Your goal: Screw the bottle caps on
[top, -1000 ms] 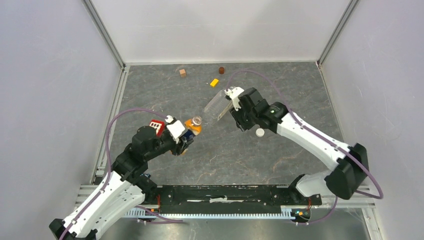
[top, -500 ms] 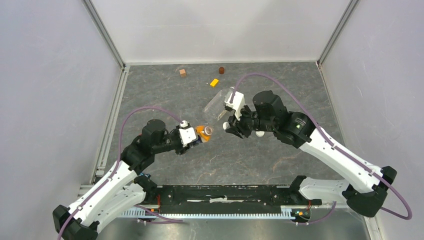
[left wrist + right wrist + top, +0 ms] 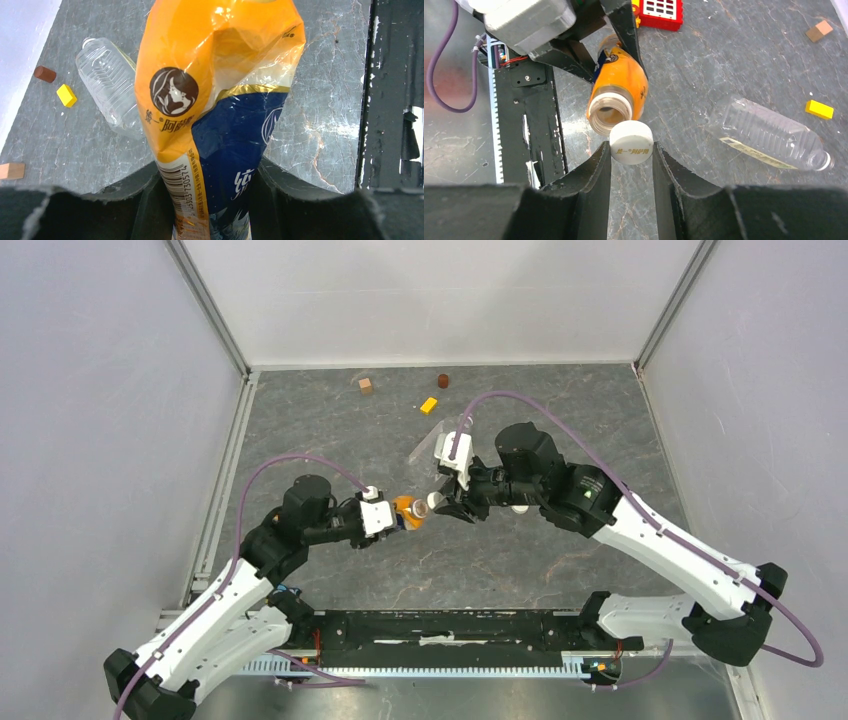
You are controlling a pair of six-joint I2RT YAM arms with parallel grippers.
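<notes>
My left gripper is shut on the orange bottle with the dark blue label. It holds the bottle off the table, with the open mouth pointing right. My right gripper is shut on a white cap and holds it just in front of the bottle's open mouth, touching or nearly touching the rim. The clear bottle lies uncapped on the table behind them. It also shows in the right wrist view and the left wrist view. A second white cap shows partly beside the right arm.
A yellow block, a small brown cylinder and a wooden cube lie near the back wall. A red toy block lies behind the left gripper. The black base rail runs along the near edge.
My right gripper has moved left with the cap, from beside the clear bottle up to the orange bottle's mouth. My left arm turned the orange bottle slightly rightward to meet it.
</notes>
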